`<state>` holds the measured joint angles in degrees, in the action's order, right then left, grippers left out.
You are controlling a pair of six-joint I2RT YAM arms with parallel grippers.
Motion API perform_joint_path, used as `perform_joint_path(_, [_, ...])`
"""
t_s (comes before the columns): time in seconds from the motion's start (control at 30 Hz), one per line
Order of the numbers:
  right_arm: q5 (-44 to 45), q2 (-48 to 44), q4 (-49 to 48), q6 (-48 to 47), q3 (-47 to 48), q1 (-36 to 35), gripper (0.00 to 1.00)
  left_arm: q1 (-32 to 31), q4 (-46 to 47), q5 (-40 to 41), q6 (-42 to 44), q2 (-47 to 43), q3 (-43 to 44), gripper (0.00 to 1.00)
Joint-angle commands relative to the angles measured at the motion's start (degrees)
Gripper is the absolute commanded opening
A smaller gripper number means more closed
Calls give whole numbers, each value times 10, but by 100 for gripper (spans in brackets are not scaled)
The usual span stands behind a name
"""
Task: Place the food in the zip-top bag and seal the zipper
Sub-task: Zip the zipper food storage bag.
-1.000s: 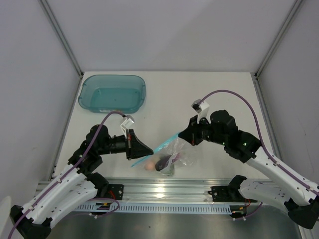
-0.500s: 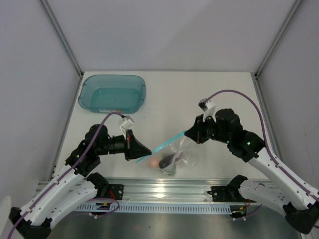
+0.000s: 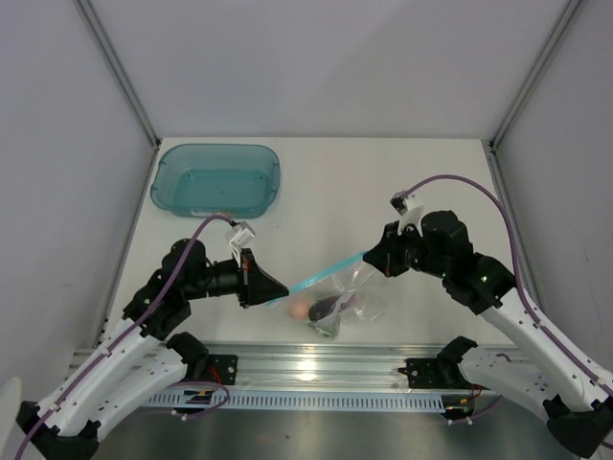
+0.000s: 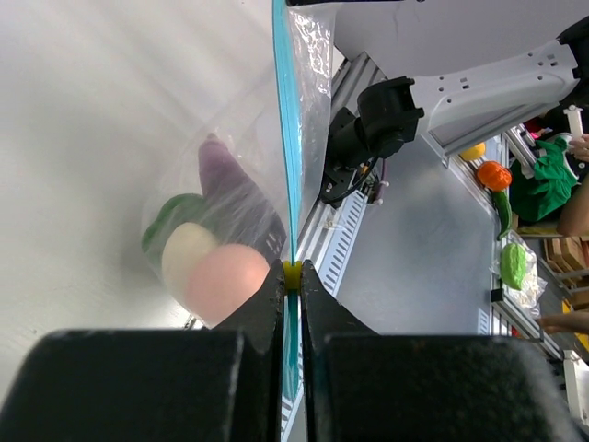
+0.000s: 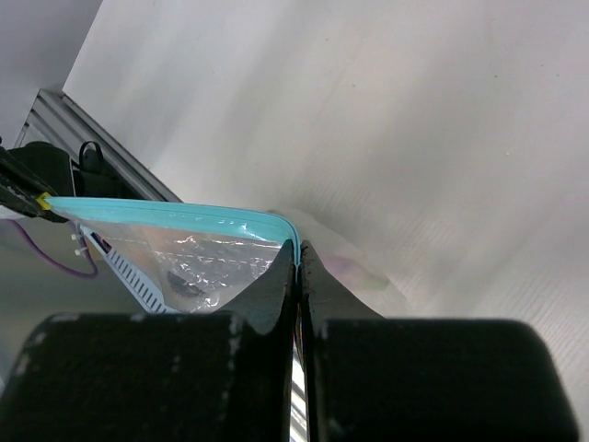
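The clear zip-top bag (image 3: 347, 297) hangs between my two grippers above the table's front edge. Its light-blue zipper (image 3: 326, 272) is stretched taut between them. Inside hang a pink ball (image 4: 226, 280), a cream ball (image 4: 187, 255), a dark purple eggplant (image 4: 225, 175) and a green pepper (image 4: 166, 213). My left gripper (image 3: 274, 291) is shut on the zipper's left end, by a small yellow slider (image 4: 292, 273). My right gripper (image 3: 375, 257) is shut on the zipper's right end (image 5: 293, 241).
A teal translucent tub (image 3: 216, 179) stands at the back left. An aluminium rail (image 3: 316, 359) runs along the table's near edge under the bag. White walls enclose the left, back and right.
My right gripper has moved right and my left gripper slightly left, pulling the zipper through the slider. The bag and food have shifted a little to the right.
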<state>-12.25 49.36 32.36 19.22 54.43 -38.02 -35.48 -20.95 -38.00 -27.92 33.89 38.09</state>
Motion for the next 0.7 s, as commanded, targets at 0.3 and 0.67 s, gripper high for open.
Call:
perform_joint_path(0.3, [61,-36,24,-4,-16,54,0,12,-35,12,19,-21,22,1])
perform_joint_path(0.67, [-57,-59,-11,11,-43,58,0,13,-36,16,14,-26,26,1])
